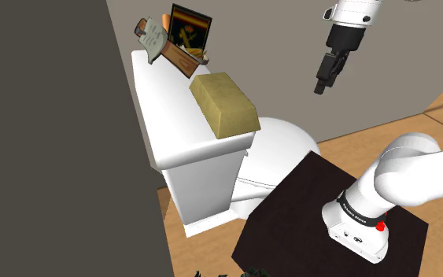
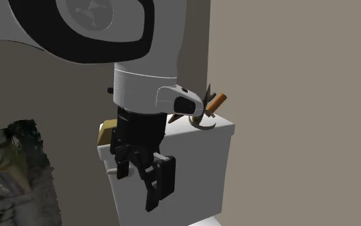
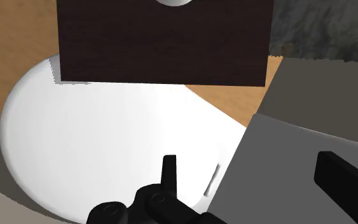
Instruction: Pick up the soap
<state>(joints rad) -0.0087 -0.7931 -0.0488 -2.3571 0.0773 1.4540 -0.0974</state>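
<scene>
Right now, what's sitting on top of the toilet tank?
On the tank lid lies the tan soap block. Past it, at the lid's far end, stand a small pale round dish of odd items and a dark framed picture. The dish's bottom is hidden.

A home bathroom: white toilet (image 1: 284,148) with tank (image 1: 199,182), wooden floor (image 1: 373,140).

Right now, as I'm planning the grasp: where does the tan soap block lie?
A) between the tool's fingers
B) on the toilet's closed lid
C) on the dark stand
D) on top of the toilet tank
D: the soap lies on the white tank, on its top, while the open tool hangs apart in the air.
</scene>
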